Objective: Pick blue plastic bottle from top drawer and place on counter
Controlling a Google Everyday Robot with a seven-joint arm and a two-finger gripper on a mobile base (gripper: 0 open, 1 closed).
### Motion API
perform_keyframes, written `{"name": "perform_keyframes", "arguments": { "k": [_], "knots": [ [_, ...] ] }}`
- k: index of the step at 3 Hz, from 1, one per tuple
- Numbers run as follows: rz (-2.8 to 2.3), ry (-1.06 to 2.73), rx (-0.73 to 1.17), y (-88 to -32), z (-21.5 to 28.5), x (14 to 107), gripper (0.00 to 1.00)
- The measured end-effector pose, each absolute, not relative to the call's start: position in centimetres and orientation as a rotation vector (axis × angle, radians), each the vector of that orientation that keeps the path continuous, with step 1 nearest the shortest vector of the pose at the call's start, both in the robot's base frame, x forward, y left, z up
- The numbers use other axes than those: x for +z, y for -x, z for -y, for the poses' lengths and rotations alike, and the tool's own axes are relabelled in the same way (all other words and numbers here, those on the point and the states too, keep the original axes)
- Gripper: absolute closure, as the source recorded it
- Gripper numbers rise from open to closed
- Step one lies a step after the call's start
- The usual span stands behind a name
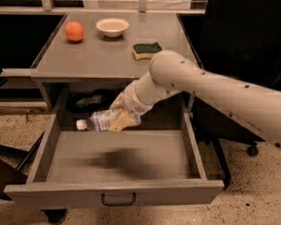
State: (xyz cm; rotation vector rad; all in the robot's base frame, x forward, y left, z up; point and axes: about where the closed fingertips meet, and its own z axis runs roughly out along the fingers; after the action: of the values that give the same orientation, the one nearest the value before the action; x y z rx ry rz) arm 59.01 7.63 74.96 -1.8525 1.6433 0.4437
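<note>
The top drawer (pixel 114 194) stands pulled out, and its floor is bare. My gripper (pixel 119 115) is shut on the blue plastic bottle (pixel 97 120) and holds it lying sideways in the air above the back of the drawer, white cap pointing left. The bottle is level with the shelf recess, below the counter's front edge. The counter (pixel 91 52) is the grey top of the cabinet above.
On the counter stand an orange (pixel 74 31) at the back left, a white bowl (pixel 112 26) at the back middle and a green-yellow sponge (pixel 147 49) at the right. Dark items (pixel 87 102) lie in the shelf recess. A black chair (pixel 245 39) stands at the right.
</note>
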Motion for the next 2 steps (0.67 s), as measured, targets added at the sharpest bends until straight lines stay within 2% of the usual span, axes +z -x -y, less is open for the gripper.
{"name": "perform_keyframes", "arguments": {
  "k": [1, 2],
  "knots": [
    [-1.525, 1.849, 0.217, -59.29, -8.33, 82.74, 1.00],
    [-1.525, 1.850, 0.218, -59.29, -8.34, 82.72, 1.00]
  ]
}}
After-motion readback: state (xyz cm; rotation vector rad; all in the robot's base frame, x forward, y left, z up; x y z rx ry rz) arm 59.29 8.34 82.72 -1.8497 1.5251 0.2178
